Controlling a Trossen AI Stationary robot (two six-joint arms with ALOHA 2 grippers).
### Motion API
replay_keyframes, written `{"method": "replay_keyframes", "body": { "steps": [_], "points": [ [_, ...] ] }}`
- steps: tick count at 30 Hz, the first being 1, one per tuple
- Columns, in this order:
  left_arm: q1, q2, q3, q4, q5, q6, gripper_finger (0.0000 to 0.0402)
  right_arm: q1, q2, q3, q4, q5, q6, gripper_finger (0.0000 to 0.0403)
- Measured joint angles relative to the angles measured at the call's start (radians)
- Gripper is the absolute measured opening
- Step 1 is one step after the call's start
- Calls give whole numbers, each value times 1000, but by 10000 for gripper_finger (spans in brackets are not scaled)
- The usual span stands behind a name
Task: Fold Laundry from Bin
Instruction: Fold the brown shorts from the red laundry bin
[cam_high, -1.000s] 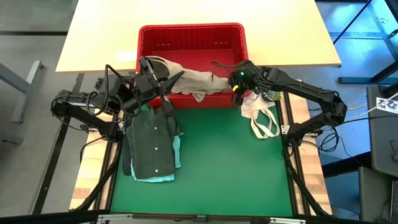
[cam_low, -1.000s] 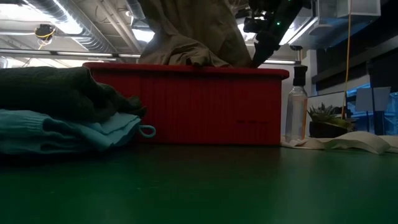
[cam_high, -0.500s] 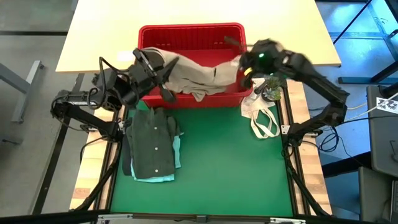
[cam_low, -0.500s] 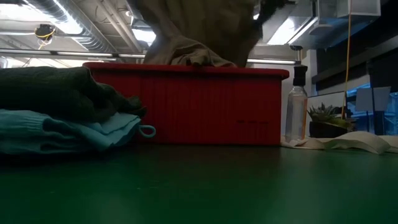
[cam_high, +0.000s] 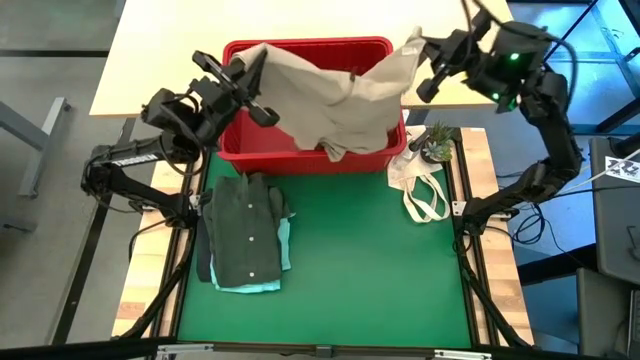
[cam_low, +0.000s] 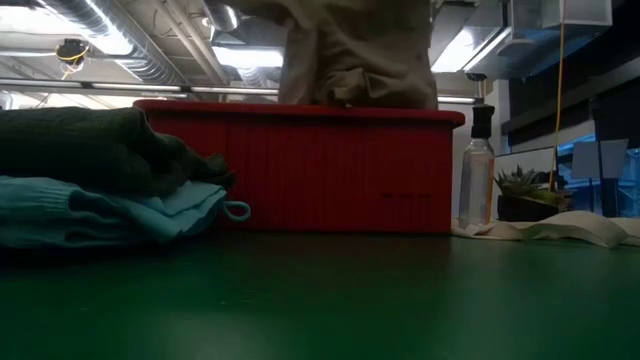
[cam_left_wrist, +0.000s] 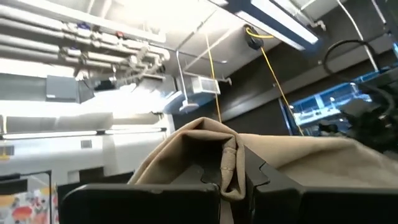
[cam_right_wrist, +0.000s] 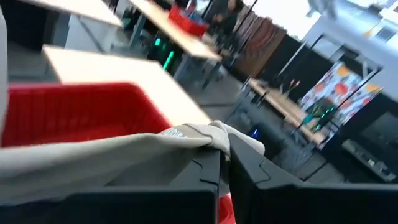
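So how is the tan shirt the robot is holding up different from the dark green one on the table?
The beige-tan garment hangs stretched over the red bin, pinched by the left gripper and the right gripper. The dark olive green garment lies folded on the green mat, touched by neither gripper. The tan one is spread wide; the green one is a compact stack atop a light teal garment. Both are soft cloth.

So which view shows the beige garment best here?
The high view: the beige garment hangs spread between the left gripper and right gripper over the bin. Low view shows its lower folds; wrist views only pinched edges.
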Motion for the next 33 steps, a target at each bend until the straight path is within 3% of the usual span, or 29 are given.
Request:
{"method": "replay_keyframes", "body": {
  "steps": [8,13,23,27,33],
  "points": [
    [52,-3,28,55,86,-4,2,0,1,67,0,-16,-16,10],
    [52,-3,122,-57,169,-14,2,0,-3,108,17,-96,-54,7],
    [52,-3,276,-189,205,-43,2,0,-12,105,120,-220,-54,8],
    [31,-3,299,-352,204,-101,2,0,-17,105,12,-279,-16,7],
    [-36,-1,298,-689,201,-149,2,0,-22,105,-309,-298,26,10]
  ]
}}
